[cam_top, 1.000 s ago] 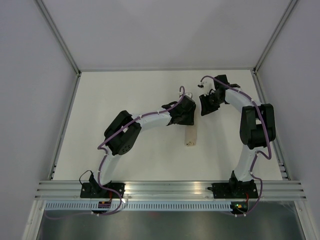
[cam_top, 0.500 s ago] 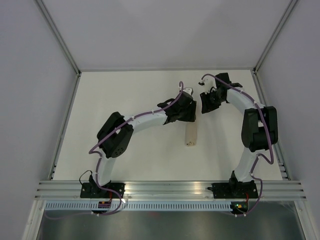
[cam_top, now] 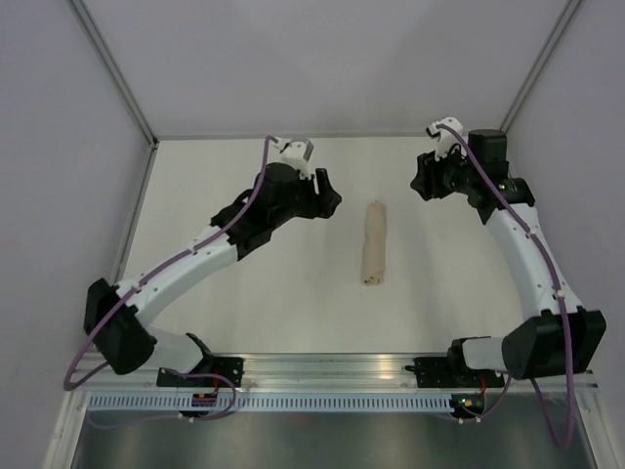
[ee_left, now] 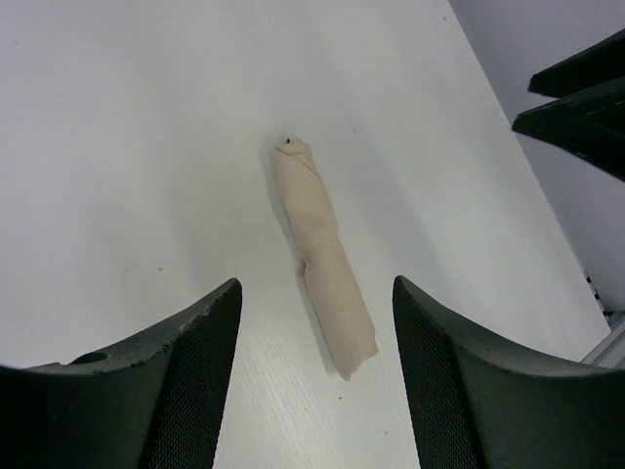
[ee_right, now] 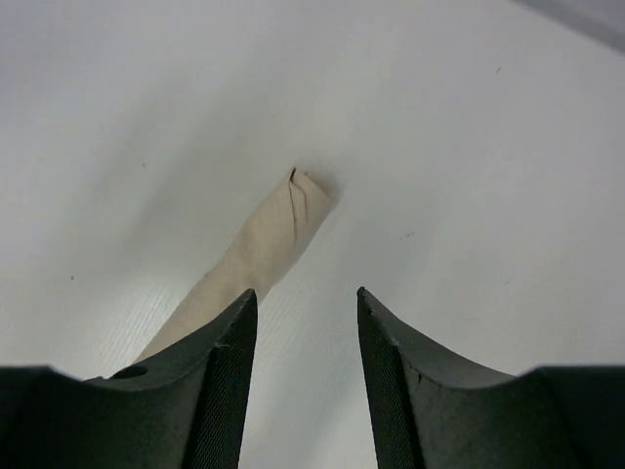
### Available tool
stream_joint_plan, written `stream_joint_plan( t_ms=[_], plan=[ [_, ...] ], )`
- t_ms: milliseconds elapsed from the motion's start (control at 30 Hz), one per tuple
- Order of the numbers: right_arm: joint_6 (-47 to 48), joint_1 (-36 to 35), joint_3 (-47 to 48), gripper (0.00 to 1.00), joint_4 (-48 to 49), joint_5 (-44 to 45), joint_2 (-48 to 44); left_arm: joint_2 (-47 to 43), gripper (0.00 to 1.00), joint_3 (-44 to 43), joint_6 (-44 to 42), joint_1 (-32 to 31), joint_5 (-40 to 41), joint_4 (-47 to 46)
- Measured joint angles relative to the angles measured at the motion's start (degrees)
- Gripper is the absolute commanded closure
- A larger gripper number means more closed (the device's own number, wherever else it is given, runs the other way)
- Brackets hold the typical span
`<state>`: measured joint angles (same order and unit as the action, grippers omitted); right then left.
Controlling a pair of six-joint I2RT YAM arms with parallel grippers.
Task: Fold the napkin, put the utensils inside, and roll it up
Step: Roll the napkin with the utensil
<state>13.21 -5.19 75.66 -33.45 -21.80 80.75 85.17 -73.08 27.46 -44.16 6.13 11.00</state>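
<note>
Left gripper [cam_top: 329,198]: jaws stand well apart with nothing between them; it hangs above the table [cam_top: 293,303], off to the left of the roll.
Right gripper [cam_top: 422,184]: jaws parted too, somewhat narrower in its own wrist view, and empty; it hangs to the right of the roll and a little beyond its far end.
Napkin [cam_top: 375,244]: a tight tan roll lying free on the table between the two grippers, touched by neither.
Long axis: runs from the arms' bases toward the far edge, leaning only slightly; the far end lies roughly level with the left gripper.
Far end of the roll: spiral folds show there, with a small dark spot at the tip in the left wrist view; too small to tell what it is.
Utensils: none in view; whether they sit inside the roll cannot be told.
Nearer arm: neither clearly; both stand near the far end, on opposite sides.
Judgement: the roll looks finished, and the arms are withdrawing up and away from it.
</note>
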Motion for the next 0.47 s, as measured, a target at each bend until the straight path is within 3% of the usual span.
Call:
stream_joint_plan(
  t_ms=[233, 467],
  plan=[
    [-1.51, 0.48, -2.25, 0.38, 0.92, 2.12, -16.55, -19.08, 0.30, 9.14, -2.71, 1.68, 1.77, 2.84],
    [-2.73, 0.48, -6.84, 0.35, 1.38, 4.22, -21.44, -22.97, 0.29, 11.67, -3.74, 1.84, 2.82, 5.46]
  ],
)
